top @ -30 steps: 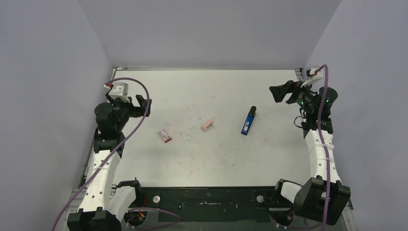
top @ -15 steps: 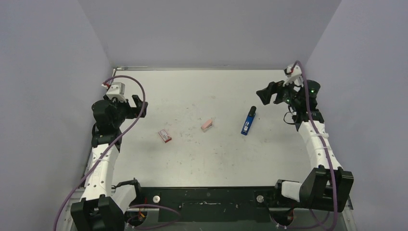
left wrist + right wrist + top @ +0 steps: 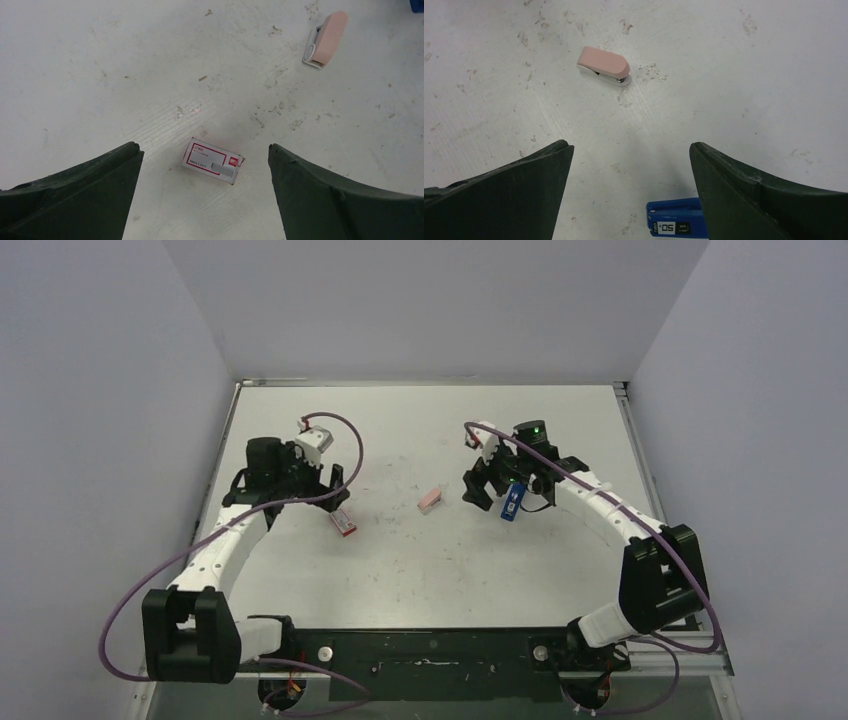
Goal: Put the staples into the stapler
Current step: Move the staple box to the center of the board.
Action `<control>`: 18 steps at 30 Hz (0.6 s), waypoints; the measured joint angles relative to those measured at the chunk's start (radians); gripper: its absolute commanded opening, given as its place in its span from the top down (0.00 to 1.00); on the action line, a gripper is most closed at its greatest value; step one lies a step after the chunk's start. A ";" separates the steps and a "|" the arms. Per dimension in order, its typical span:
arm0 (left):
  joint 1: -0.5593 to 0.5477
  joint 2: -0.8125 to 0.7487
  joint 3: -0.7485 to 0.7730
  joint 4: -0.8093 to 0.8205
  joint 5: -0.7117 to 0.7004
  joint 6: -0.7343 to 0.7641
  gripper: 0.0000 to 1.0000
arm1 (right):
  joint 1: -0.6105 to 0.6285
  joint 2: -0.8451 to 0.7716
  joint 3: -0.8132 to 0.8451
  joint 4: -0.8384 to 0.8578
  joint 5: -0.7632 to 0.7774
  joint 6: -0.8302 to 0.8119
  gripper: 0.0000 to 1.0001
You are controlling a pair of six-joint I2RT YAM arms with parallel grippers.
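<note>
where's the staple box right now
In the top view the staple box lies on the left half of the table, beneath the open left gripper, with the pink stapler to its right.

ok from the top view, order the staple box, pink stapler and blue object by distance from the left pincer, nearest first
1. staple box, just beneath the left pincer
2. pink stapler, mid-table to its right
3. blue object, farthest, on the right side

Diffuse light from above keeps the white worktop (image 3: 420,570) evenly bright. Shadows are faint and soft-edged: in the right wrist view a pale grey patch lies just below the pink stapler (image 3: 604,64). Around the stapler, both wrist views are sharp, surface specks included.
</note>
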 measured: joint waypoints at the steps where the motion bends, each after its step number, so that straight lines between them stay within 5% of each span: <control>1: -0.018 0.023 0.012 -0.018 0.000 0.022 0.01 | 0.017 0.014 -0.001 -0.007 0.003 -0.012 0.10; 7: -0.069 0.144 0.082 -0.148 -0.010 0.185 0.05 | 0.069 0.061 -0.008 -0.042 0.011 -0.058 0.10; 18: -0.082 0.327 0.196 -0.482 0.000 0.790 0.04 | 0.072 0.114 -0.014 -0.067 0.011 -0.067 0.10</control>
